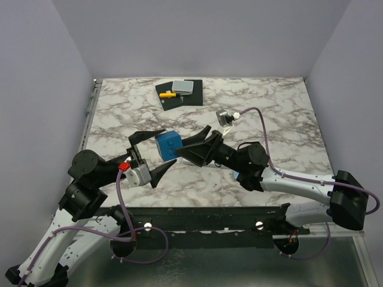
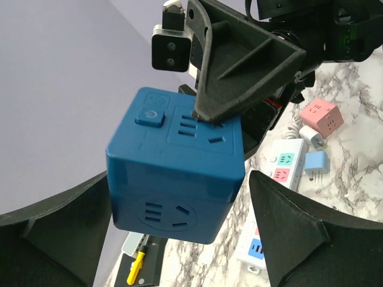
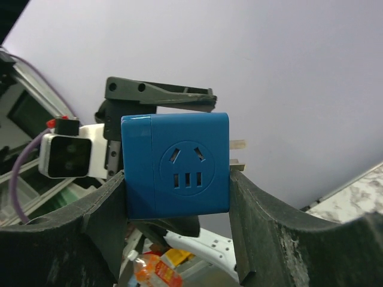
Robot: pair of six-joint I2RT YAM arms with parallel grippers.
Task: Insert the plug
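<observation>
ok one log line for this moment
right gripper: shut on blue cube adapter | left gripper: open, straddling it | adapter: held in the air, prongs exposed, not plugged in

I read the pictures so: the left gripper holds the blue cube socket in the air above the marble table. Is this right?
Not quite: the right gripper holds the blue cube socket, as the right wrist view shows, with a finger against each side. The left gripper stands open. The cube is indeed in the air above the marble table.
</observation>
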